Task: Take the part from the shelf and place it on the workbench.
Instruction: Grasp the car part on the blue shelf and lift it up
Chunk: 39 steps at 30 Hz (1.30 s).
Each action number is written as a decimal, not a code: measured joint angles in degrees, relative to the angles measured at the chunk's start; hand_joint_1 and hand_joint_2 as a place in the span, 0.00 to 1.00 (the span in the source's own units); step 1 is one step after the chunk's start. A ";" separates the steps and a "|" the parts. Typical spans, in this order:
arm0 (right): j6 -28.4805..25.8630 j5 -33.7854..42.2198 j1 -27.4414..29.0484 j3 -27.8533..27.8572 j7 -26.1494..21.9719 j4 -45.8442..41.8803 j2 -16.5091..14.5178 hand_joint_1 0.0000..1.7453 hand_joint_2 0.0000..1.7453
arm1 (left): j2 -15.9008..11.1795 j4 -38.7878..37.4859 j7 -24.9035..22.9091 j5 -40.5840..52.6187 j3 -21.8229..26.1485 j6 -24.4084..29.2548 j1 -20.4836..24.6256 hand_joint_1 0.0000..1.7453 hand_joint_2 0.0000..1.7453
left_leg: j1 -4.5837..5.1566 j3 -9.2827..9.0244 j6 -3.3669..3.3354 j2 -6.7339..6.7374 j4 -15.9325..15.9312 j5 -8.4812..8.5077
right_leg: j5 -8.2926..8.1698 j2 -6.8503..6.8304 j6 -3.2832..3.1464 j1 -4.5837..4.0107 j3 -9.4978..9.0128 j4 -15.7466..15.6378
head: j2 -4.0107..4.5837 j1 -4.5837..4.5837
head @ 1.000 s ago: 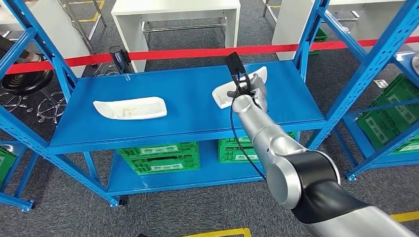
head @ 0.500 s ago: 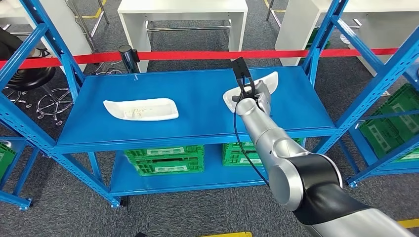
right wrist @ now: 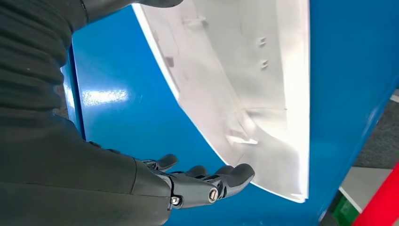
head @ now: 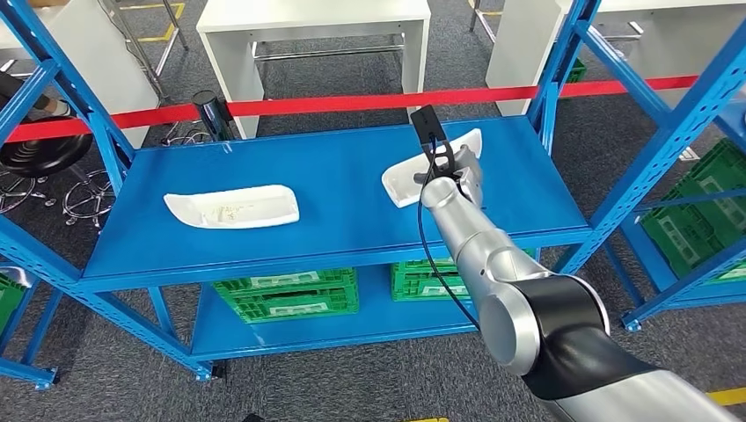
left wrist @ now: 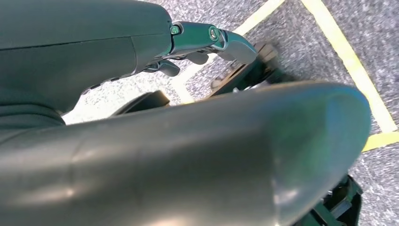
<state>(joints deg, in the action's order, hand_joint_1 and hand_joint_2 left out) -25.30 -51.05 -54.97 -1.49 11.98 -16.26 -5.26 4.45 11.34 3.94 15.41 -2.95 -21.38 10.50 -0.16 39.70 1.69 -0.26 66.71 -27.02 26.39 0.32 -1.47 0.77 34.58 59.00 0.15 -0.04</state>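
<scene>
Our right robot hand reaches over the blue shelf to the white part lying near the shelf's right end. In the right wrist view its fingers lie stretched under the part's long edge, with the thumb over the same edge, so we do not straddle it; whether we truly grip it, we cannot tell. Our left robot hand hangs over the grey floor, its dark fingers loosely curled with nothing in them. A second white part lies on the same shelf at about 9 o'clock from the first, well apart. Green crates sit on the lower shelf, and red tape stretches behind at 12 o'clock
</scene>
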 joint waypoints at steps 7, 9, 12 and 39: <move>0.12 -0.15 0.01 0.00 -0.14 0.00 -0.03 0.00 1.00 | 0.10 0.00 0.07 -0.01 0.02 0.00 0.01 0.00 0.00 | 0.25 -4.07 -0.64 -0.33 -8.21 2.47 | 0.45 -0.01 0.21 -0.50 -0.26 0.00 | 0.00 -0.19; 0.17 -0.29 -0.05 0.00 -0.15 0.00 -0.03 0.00 1.00 | 0.14 0.00 0.10 -0.02 0.02 0.00 0.00 0.00 0.00 | 0.28 -4.08 -0.91 -0.45 -8.20 2.42 | 0.39 -0.11 0.36 -0.49 -0.46 -0.28 | 0.00 -0.19; 0.65 -1.10 -0.08 0.00 -0.24 0.00 -0.04 0.00 1.00 | 0.16 0.00 0.25 -0.10 0.04 0.00 -0.01 0.00 0.00 | 0.33 -4.08 -1.16 -0.44 -8.20 2.37 | 0.30 -0.12 0.83 -0.45 -0.60 -0.53 | 0.00 -0.18; 15.23 -13.13 0.14 -7.21 -3.72 0.20 -0.25 0.00 1.00 | 0.74 0.00 -0.13 0.43 0.07 0.00 0.02 0.00 0.00 | 0.30 -4.20 -1.26 -0.34 -8.28 2.45 | 0.23 -0.08 1.37 -0.47 -0.60 -0.56 | 0.00 -0.17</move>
<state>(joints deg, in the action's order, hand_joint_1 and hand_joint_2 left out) -10.07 -64.18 -54.83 -8.69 8.26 -16.06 -5.51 5.19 11.34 3.81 15.85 -2.89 -21.38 10.52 0.14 35.49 0.42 -0.60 58.43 -24.58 26.61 0.24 -0.11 0.30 33.98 58.44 0.15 -0.21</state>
